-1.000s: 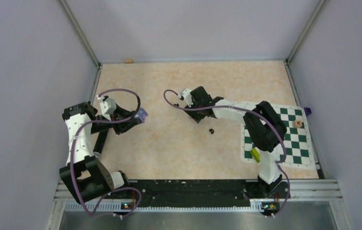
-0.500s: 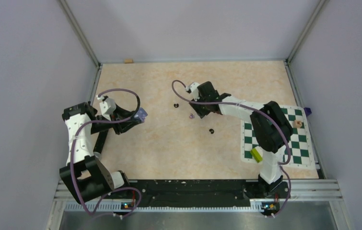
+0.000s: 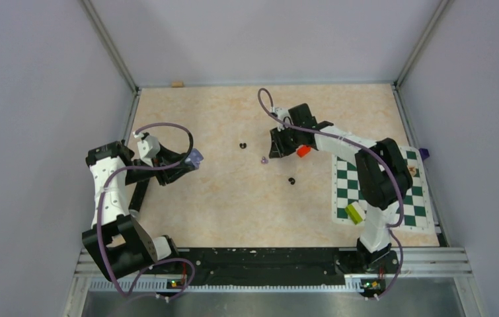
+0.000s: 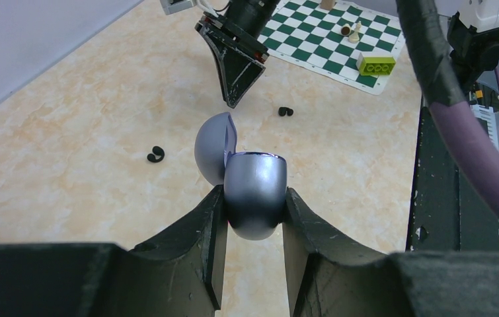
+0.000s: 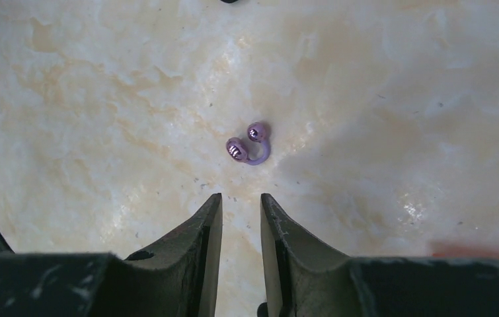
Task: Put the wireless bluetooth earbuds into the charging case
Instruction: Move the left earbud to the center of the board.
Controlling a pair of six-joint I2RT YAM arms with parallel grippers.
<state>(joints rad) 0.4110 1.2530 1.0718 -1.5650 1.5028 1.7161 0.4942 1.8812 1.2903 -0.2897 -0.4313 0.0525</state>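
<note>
My left gripper (image 4: pixel 253 196) is shut on the silver-lilac charging case (image 4: pixel 254 191) and holds it with its lid open; it also shows in the top view (image 3: pixel 195 157). My right gripper (image 5: pixel 241 198) is open a little and empty, just short of the lilac earbud (image 5: pixel 250 146), two small balls joined by a curved band, on the table (image 3: pixel 264 159). It hangs over the table's middle (image 3: pixel 277 144). One black earbud (image 3: pixel 243 144) lies left of it, another (image 3: pixel 291 180) lies nearer the front. Both show in the left wrist view (image 4: pixel 156 154) (image 4: pixel 286 111).
A small red block (image 3: pixel 303 151) lies right beside the right gripper. A green-and-white chess mat (image 3: pixel 398 198) lies at the right with a green brick (image 3: pixel 351 212) and a wooden piece (image 3: pixel 410 170). Walls enclose the table.
My right gripper has risen a little and turned, uncovering the lilac earbud and the red block. The left arm and the case have not moved.
</note>
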